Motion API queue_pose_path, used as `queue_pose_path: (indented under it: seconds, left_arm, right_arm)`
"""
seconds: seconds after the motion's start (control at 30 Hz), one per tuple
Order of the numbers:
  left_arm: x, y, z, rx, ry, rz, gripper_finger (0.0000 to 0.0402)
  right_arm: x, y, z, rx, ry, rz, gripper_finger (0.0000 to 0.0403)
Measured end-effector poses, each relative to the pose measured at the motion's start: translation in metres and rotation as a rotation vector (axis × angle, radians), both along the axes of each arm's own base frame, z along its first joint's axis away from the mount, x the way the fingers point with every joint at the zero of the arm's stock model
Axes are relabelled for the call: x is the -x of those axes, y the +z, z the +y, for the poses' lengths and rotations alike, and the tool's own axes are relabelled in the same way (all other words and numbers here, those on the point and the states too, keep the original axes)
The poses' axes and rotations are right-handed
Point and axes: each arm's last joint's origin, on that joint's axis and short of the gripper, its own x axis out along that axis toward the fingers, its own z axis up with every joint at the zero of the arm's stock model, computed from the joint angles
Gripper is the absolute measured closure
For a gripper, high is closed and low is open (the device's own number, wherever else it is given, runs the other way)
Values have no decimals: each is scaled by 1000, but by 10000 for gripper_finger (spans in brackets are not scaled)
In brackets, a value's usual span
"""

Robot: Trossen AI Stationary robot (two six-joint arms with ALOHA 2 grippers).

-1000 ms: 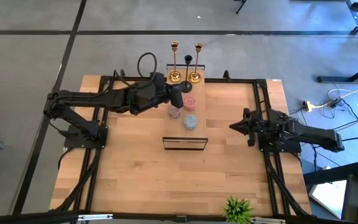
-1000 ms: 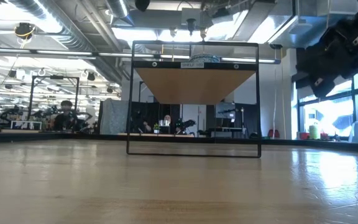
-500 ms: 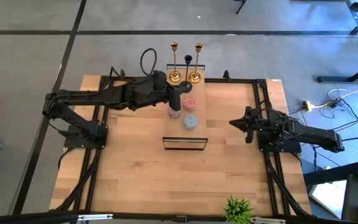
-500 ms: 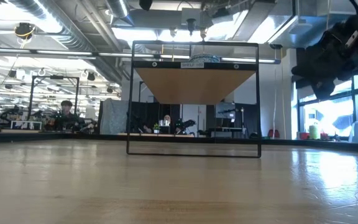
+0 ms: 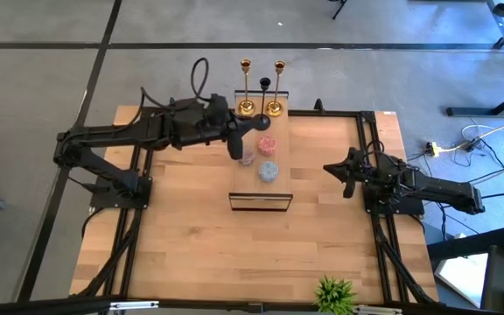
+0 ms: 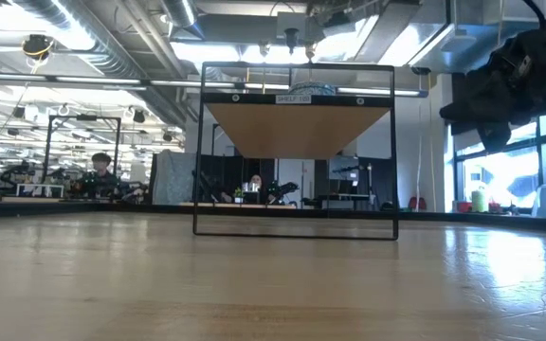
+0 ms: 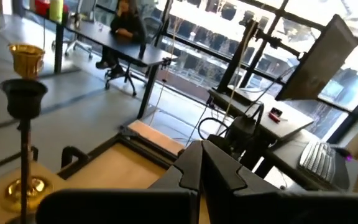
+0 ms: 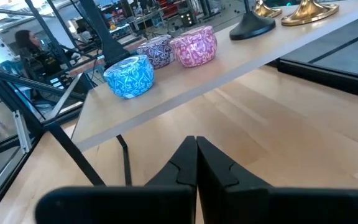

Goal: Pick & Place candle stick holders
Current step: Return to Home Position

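Observation:
Three candle stick holders stand on their round bases at the far end of a raised wooden shelf [image 5: 280, 188]: a gold one [image 5: 246, 106], a black one [image 5: 263, 120] and a second gold one [image 5: 275, 108]. In the left wrist view the black one [image 7: 24, 134] stands close by, with a gold one [image 7: 27, 59] behind it. My left gripper [image 5: 248, 133] is shut and empty over the shelf's left edge, just short of the black holder. My right gripper [image 5: 326, 168] is shut and empty above the table, right of the shelf.
Three patterned jars stand on the shelf: pink [image 5: 268, 143], purple [image 5: 247, 158] and blue [image 5: 269, 171]. The shelf's black frame [image 6: 295, 152] rises from the middle of the table. A small green plant [image 5: 333, 293] stands at the near edge. People sit at desks beyond the table.
My left arm has risen a little and its wrist has turned. My right gripper has crept slightly toward the far edge. The holders and jars have not moved.

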Motion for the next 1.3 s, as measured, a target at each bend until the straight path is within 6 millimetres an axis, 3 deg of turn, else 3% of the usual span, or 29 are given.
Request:
queue_pose_path:
  seconds: [0.43,0.5,0.57,0.77,0.87,1.3]
  left_arm:
    - [3,8,-43,-199,-206,-47,399]
    - [18,9,-40,-197,-245,-104,399]
    - [38,16,-37,-200,-159,-175,399]
    - [63,-18,-38,-159,-118,-123,399]
    - [76,-25,-40,-132,-117,-182,399]
    - [95,-95,-53,-129,-95,-178,399]
  right_arm:
    - [0,0,0,0,3,0,403]
    - [0,0,0,0,3,0,403]
    - [0,0,0,0,3,0,403]
    - [0,0,0,0,-2,-1,403]
    - [0,0,0,1,-4,-1,403]
    - [0,0,0,1,-5,-1,403]
